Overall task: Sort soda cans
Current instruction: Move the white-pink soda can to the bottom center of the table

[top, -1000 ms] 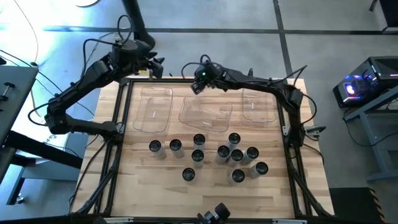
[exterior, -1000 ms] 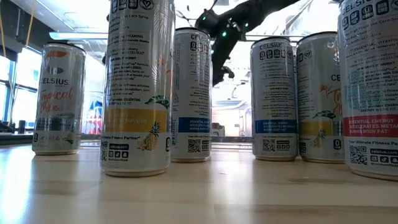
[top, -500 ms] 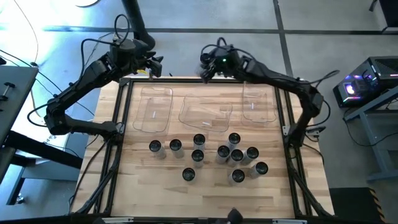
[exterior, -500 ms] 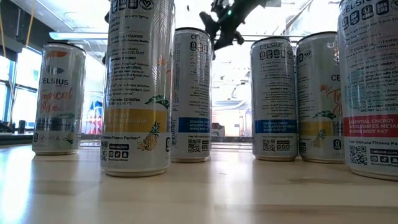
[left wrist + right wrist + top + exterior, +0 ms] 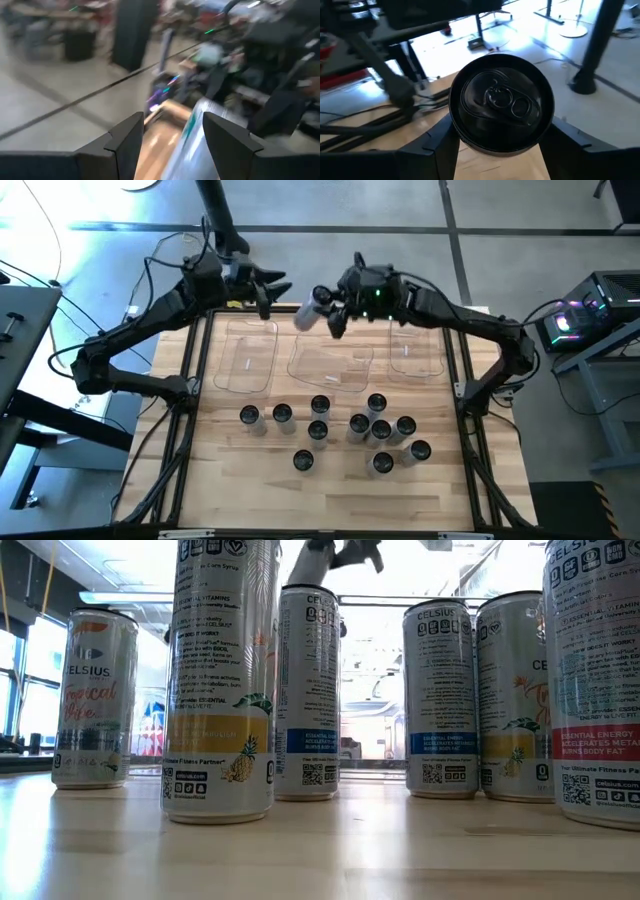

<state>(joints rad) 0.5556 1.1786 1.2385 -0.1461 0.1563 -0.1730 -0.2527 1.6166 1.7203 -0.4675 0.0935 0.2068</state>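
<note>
Silvery cans point(image 5: 220, 680) read CELSIUS — right claw point(image 5: 330, 308) grips one can point(image 5: 309, 313); left claw point(image 5: 272, 288) parted — empty.

Materials, for your notes. The counter point(image 5: 330, 500) is pale wood in butcher-block strips, smooth with a soft satin sheen. The soda cans point(image 5: 222, 680) are metal: silvery-grey glossy sides with printed labels, dark round tops. You see the can point(image 5: 501, 102) in the right gripper point(image 5: 495, 145) end-on: dark, smooth metal lid with pull tab, faintly shiny. The bins point(image 5: 247, 355) are clear, glossy plastic. Both arms are dark and matt; the left gripper point(image 5: 172, 137) has fingers point(image 5: 227, 135) of matt black plastic. The floor point(image 5: 330, 205) looks like smooth grey concrete.
</note>
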